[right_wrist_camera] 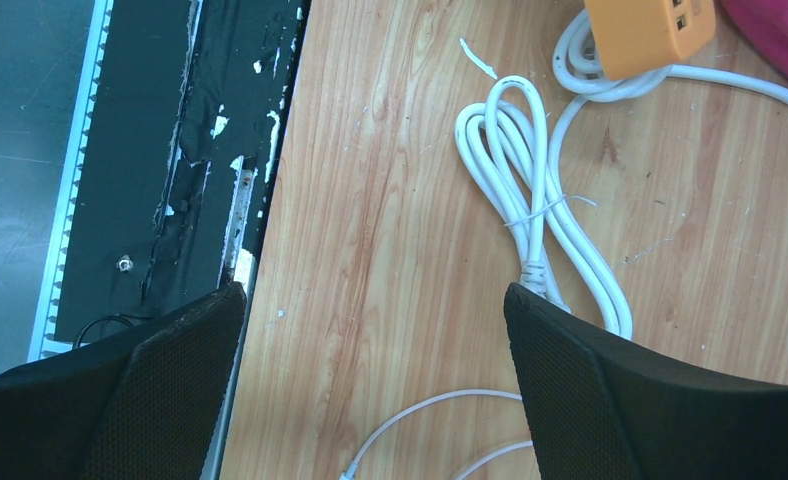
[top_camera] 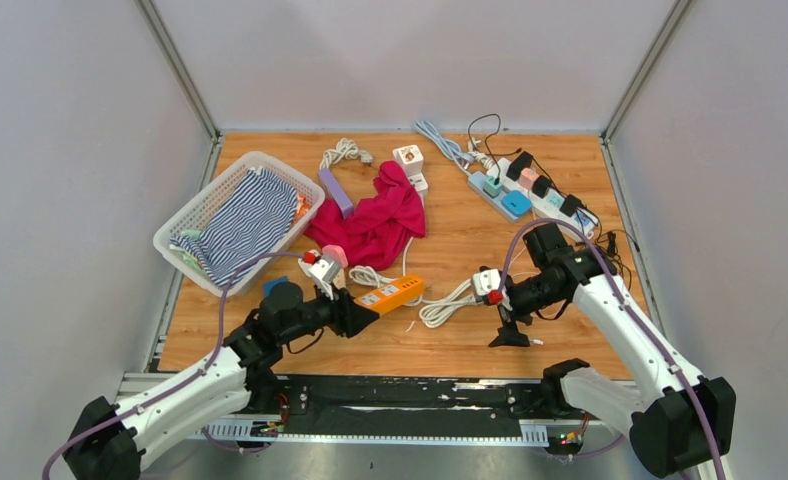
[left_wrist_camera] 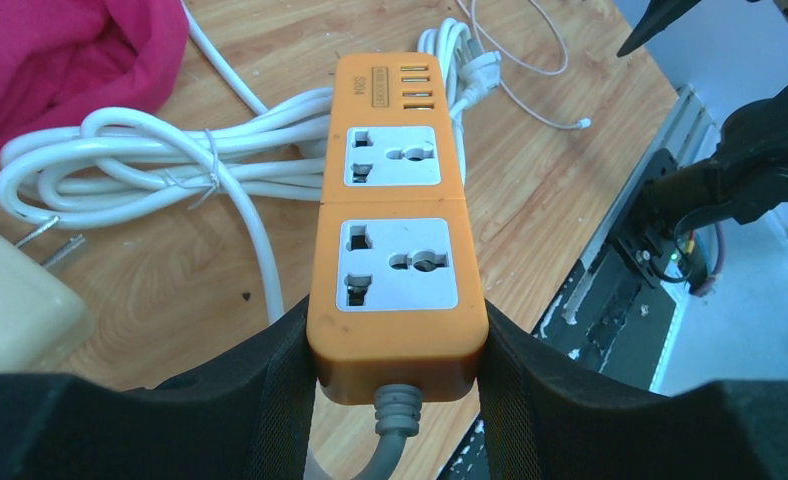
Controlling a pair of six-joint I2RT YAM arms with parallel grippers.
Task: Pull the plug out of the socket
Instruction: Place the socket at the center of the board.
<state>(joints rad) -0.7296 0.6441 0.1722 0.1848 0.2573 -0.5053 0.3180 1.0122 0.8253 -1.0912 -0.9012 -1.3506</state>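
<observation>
Two sockets (left_wrist_camera: 392, 156) face up on orange power strip (left_wrist_camera: 398, 335), long axis left-right, cord end clamped between left fingers (left_wrist_camera: 260, 400), USB end toward right fingers (right_wrist_camera: 170, 380), spread wide.

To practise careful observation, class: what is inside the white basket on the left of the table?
The white basket holds a crumpled blue-and-white striped cloth, with an orange scrap at its right edge. Anything beneath the cloth is hidden.
</observation>
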